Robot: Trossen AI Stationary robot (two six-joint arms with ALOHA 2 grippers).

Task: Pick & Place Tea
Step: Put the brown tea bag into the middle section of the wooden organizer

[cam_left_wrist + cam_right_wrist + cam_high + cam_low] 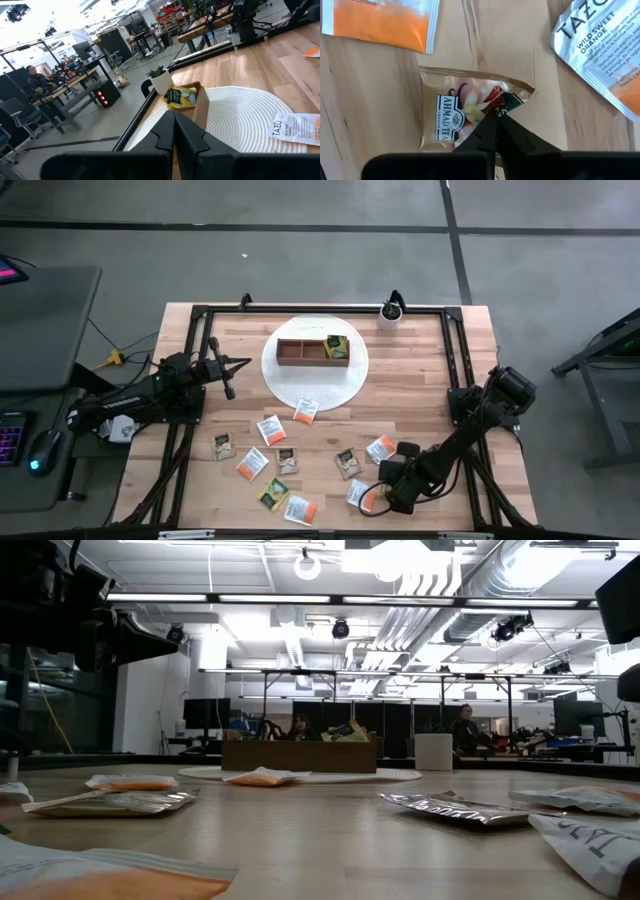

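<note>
Wood-plank bench (420, 380) with a black frame round it, open workshop floor beyond.

Right fingers (496, 119) are pinched fully together on one corner of a tan Ahmad Tea sachet (462, 110). Corner grip because the packet lies flat on the planks; no edge to get under otherwise, so I nip the foil where it has buckled up into a ridge. Crumple at the pinch suggests I have material, but I judge the hold thin until it lifts.

Either side of it lie two white-orange sachets: a Tazo Wild Sweet Orange sachet (607, 50) close by and an orange-banded sachet (385, 20) across from it. Neither touches mine, so a straight lift shouldn't drag them.

From above, my right gripper (385, 492) is low at the near-right part of the bench, in the thick of the loose sachets (285, 462) scattered across the front half. One white-orange sachet (306, 411) sits half on the edge of the round woven mat (290, 385).

Destination as I read it: the wooden box (313, 352) on the mat's centre, three compartments, one already holding a green-yellow sachet (181, 96) leaning upright. Small potted plant (391, 313) behind it, clear of the path.

Left gripper (222, 372) is parked over the bench's left side, fingers (187, 135) shut, holding nothing, out of my way.
</note>
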